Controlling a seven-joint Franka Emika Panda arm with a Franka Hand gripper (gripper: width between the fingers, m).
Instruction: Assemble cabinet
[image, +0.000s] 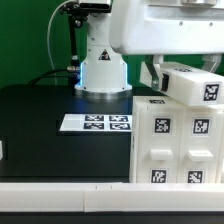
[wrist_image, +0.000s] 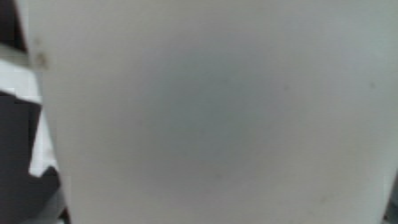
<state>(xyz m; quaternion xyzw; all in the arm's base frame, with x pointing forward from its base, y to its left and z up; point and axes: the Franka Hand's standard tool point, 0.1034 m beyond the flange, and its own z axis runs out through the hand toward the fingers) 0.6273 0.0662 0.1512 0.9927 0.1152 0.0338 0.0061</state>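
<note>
The cabinet's large white box frame (image: 177, 140) stands on the black table at the exterior view's right, with several black-and-white tags on its front. A smaller white block (image: 192, 85) with one tag is held tilted just above the frame. My gripper (image: 158, 74) hangs from the arm right beside that block, against its left end; its fingers are mostly hidden, but it grips the block. The wrist view is filled by a blurred pale grey-white surface (wrist_image: 214, 110), very close to the camera, and no fingers show there.
The marker board (image: 95, 122) lies flat on the black table (image: 40, 110) left of the cabinet. The white domed robot base (image: 103, 65) stands behind it. A white rail (image: 60, 190) runs along the table's front edge.
</note>
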